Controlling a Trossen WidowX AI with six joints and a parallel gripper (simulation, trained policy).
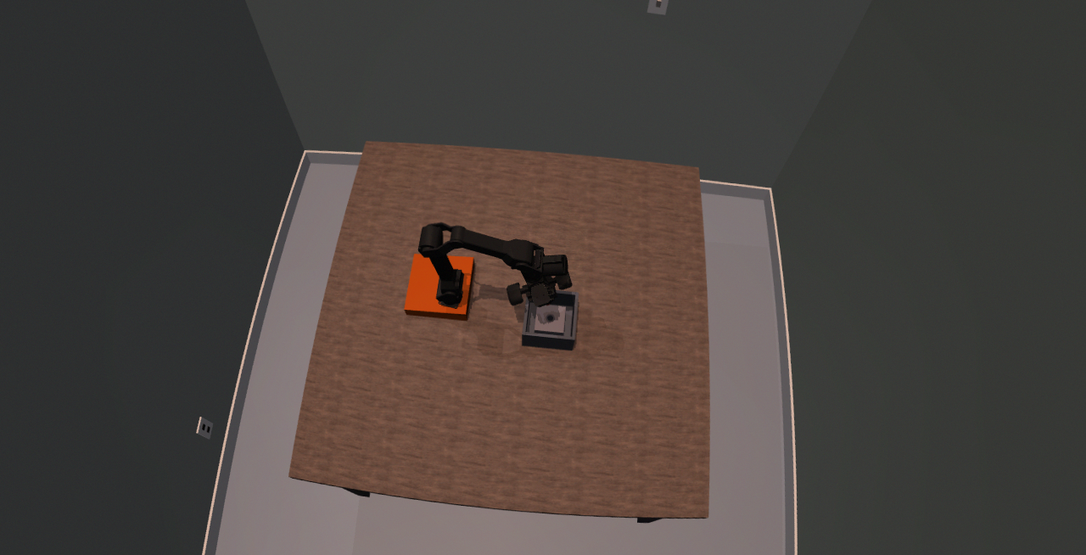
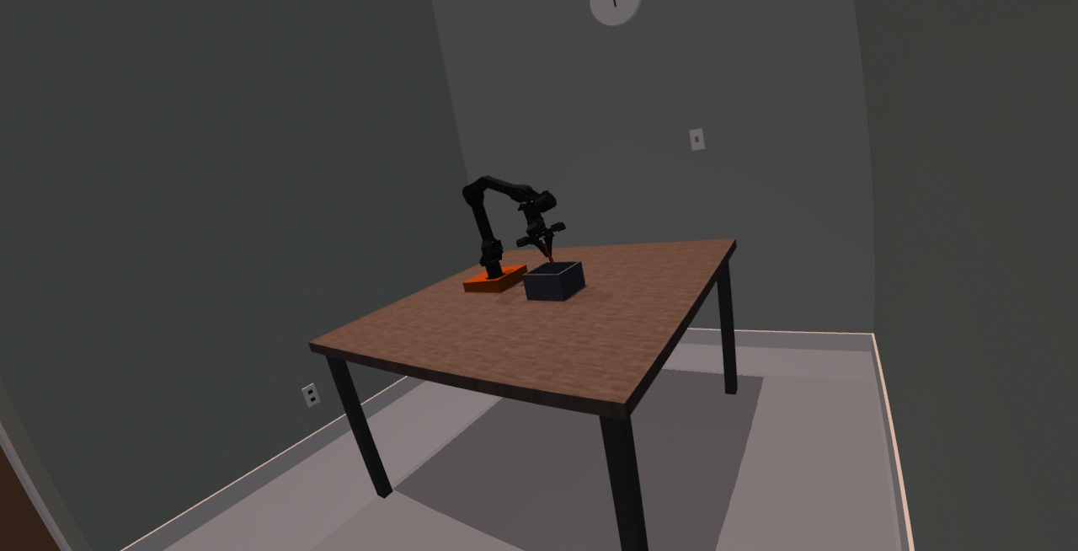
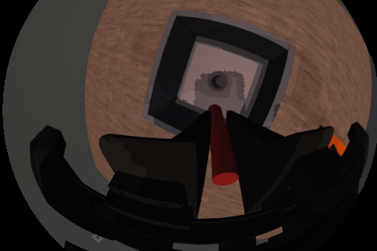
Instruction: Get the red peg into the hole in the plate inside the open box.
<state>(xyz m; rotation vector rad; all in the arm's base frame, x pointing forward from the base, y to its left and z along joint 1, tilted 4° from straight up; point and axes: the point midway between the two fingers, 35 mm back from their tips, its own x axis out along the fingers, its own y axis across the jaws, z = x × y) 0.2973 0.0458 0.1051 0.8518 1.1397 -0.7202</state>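
The red peg [image 2: 550, 257] [image 3: 222, 145] is held between the fingers of my gripper [image 2: 548, 254] [image 3: 217, 116], which is shut on it. The peg points down and slightly tilted, above the far part of the open dark box [image 1: 548, 342] [image 2: 544, 288] [image 3: 159, 67]. The box stands on the table. At its bottom lies the light plate [image 1: 541, 326] [image 3: 236, 56] with a round dark hole [image 1: 550, 316] [image 3: 218, 81] in its middle. In the wrist view the peg's lower end shows just below the hole in the picture. In the top view the arm hides the peg.
The arm stands on an orange base block [image 1: 421, 297] [image 2: 482, 286] [image 3: 338, 144] left of the box in the top view. The wooden table [image 1: 493, 415] [image 2: 452, 336] [image 3: 122, 47] bears both. The box walls rise around the plate on all sides.
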